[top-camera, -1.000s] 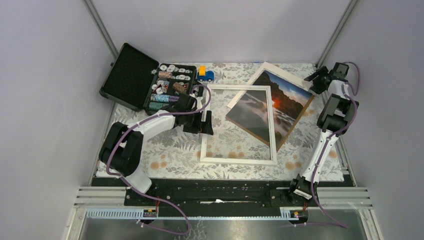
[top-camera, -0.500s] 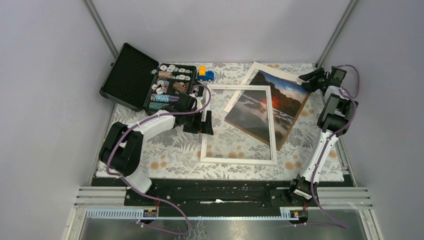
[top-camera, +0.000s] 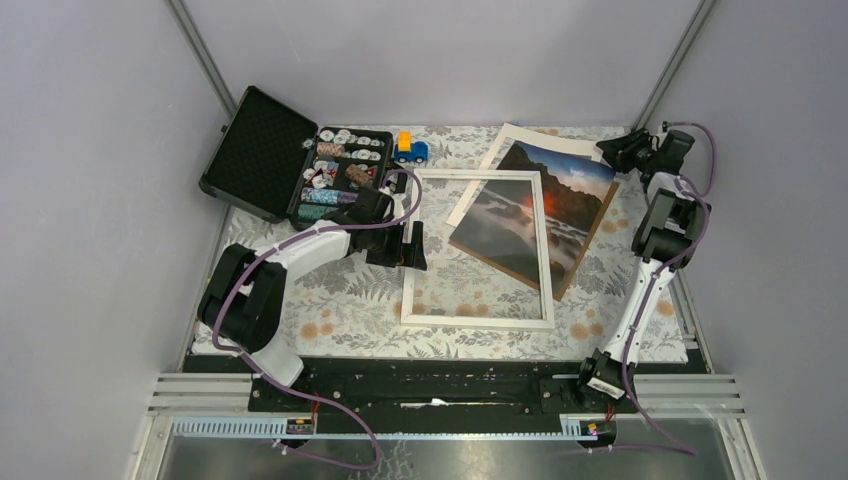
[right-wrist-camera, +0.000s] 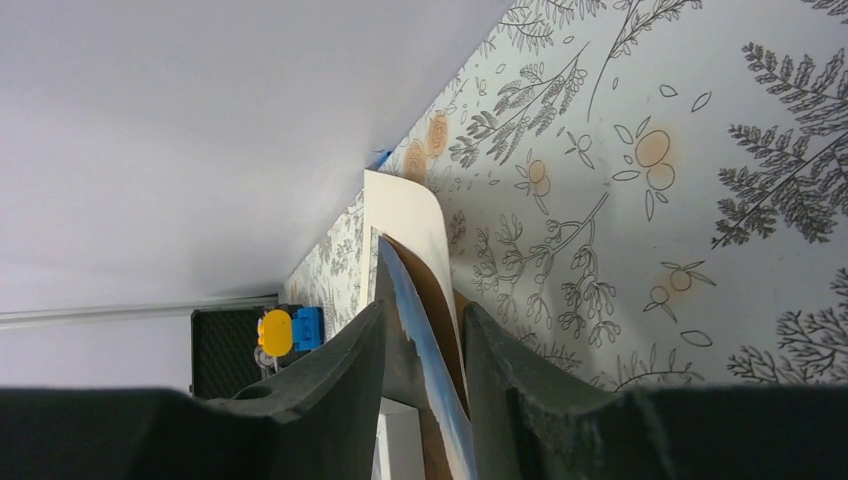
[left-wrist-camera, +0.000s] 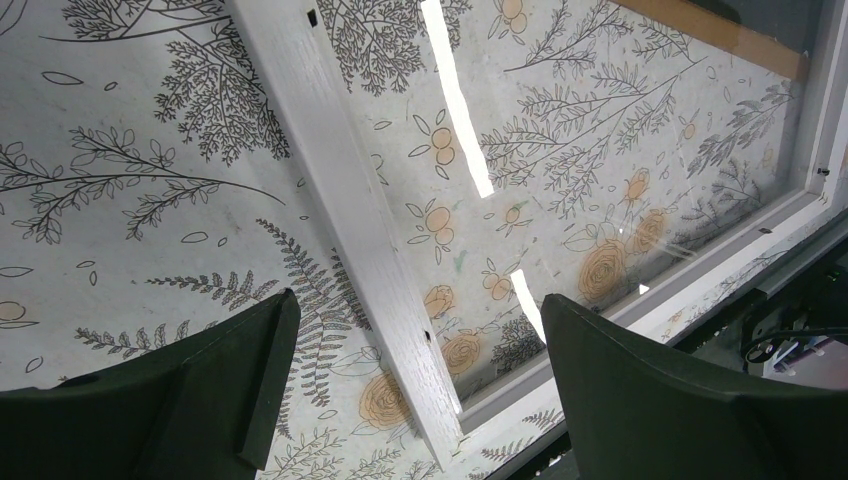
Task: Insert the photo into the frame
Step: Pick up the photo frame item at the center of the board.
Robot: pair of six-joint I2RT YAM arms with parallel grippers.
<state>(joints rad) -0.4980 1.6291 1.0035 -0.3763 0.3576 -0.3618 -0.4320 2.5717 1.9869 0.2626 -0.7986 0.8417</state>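
Note:
The white frame (top-camera: 410, 270) lies flat mid-table, its left moulding (left-wrist-camera: 340, 180) running between the wide-open fingers of my left gripper (top-camera: 410, 245) (left-wrist-camera: 417, 300), which hovers just above it. The photo (top-camera: 560, 200), a sunset print, lies tilted with its lower-left part under the frame's glass. My right gripper (top-camera: 615, 152) (right-wrist-camera: 423, 308) is at the photo's far right corner. Its jaws straddle the raised, curved edge of the photo (right-wrist-camera: 397, 272) with a narrow gap left. A brown backing shows behind that edge.
A cream mat board (top-camera: 512, 140) (right-wrist-camera: 410, 205) lies under the photo's far end. A blue and yellow toy truck (top-camera: 410, 150) (right-wrist-camera: 285, 330) stands near the back wall. An open black case (top-camera: 265, 150) of chips sits at the back left.
My right gripper has swung left onto the photo's far corner and its jaws have narrowed around the edge. The photo has shifted slightly left. The left arm has not moved.

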